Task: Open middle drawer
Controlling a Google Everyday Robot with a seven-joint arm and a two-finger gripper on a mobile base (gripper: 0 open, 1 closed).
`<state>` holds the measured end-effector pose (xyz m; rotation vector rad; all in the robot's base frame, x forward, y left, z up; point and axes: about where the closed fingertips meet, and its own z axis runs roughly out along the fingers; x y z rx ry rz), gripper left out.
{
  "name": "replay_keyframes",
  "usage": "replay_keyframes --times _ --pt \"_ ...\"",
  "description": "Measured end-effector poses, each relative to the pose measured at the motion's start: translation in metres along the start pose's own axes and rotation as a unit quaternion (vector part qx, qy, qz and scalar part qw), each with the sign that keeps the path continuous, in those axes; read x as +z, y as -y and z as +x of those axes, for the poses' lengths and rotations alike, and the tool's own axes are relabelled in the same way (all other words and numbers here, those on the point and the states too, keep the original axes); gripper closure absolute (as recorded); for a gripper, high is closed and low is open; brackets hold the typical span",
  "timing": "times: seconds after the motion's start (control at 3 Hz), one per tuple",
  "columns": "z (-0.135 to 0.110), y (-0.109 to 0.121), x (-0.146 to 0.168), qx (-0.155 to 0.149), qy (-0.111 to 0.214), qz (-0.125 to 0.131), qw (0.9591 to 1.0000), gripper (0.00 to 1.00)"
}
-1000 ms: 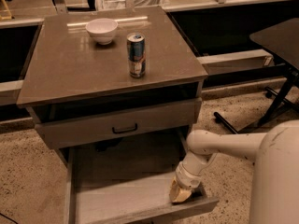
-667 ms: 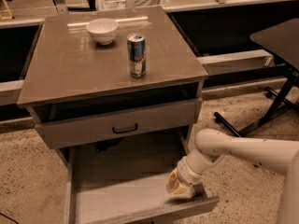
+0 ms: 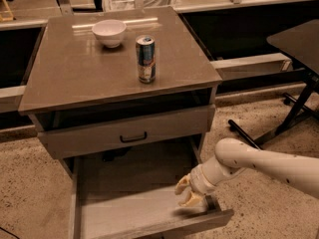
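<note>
The middle drawer is grey-brown wood and stands pulled far out below the upper drawer front; its own front is seen only edge-on at the bottom of the view, so its handle is hidden. My gripper hangs inside this drawer at its front right corner, just behind the front board. Its cream fingers are spread apart and hold nothing. The upper drawer with a small black bar handle stands out a little from the cabinet.
A white bowl and a drink can stand on the cabinet top. A dark table and its black legs are at the right. My arm reaches in from the right over speckled floor.
My gripper has shifted slightly left and back from the drawer's front board, and it has risen a little. The drawer stays pulled out.
</note>
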<state>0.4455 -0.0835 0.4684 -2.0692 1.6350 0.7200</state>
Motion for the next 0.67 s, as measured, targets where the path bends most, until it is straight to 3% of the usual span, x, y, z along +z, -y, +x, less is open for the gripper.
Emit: replay_keyframes --times 0.33,0.67 --pt "0.0000 0.0000 0.0000 0.000 0.000 0.000 1.0000 0.02" --pt "0.0000 0.0000 0.0000 0.000 0.000 0.000 1.0000 0.00"
